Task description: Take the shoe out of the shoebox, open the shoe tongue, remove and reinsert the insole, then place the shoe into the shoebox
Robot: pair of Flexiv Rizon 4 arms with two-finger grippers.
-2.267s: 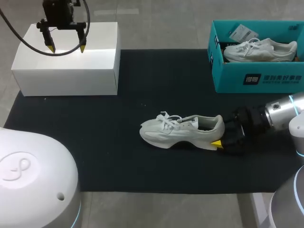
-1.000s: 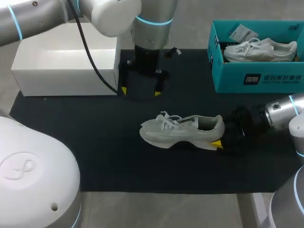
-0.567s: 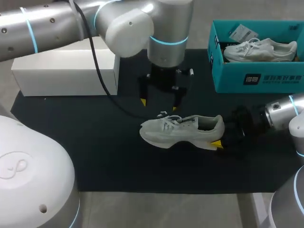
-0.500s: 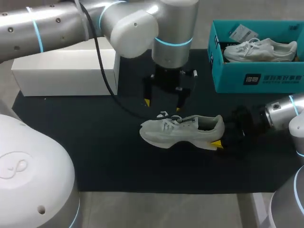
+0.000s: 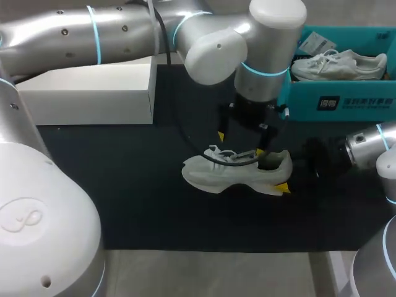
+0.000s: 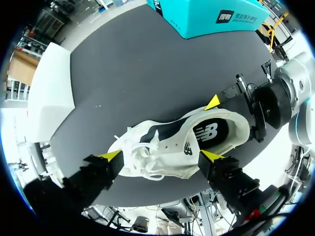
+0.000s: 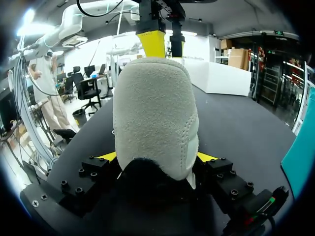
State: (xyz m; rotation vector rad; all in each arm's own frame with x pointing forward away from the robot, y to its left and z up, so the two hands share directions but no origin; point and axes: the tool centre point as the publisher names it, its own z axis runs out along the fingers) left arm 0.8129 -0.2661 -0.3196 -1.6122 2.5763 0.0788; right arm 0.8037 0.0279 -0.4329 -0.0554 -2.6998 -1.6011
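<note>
A white sneaker (image 5: 238, 170) lies on its sole on the black mat (image 5: 124, 198), toe to the left. My right gripper (image 5: 286, 173) is shut on its heel from both sides; in the right wrist view the grey heel (image 7: 155, 113) fills the gap between the yellow tips of that gripper (image 7: 157, 157). My left gripper (image 5: 241, 143) hangs open just above the laces and tongue. In the left wrist view the sneaker (image 6: 172, 147) lies under the open gripper (image 6: 161, 156), and its dark insole (image 6: 209, 133) shows in the opening.
A teal shoebox (image 5: 334, 105) at the back right holds a second white shoe (image 5: 337, 65). A white box (image 5: 86, 93) stands at the back left on the mat's edge. My left arm (image 5: 124, 31) stretches across the back of the table.
My left arm has swung from the white box at the back left across to the sneaker and come down over its laces, gripper open throughout. The right gripper and sneaker have stayed put.
</note>
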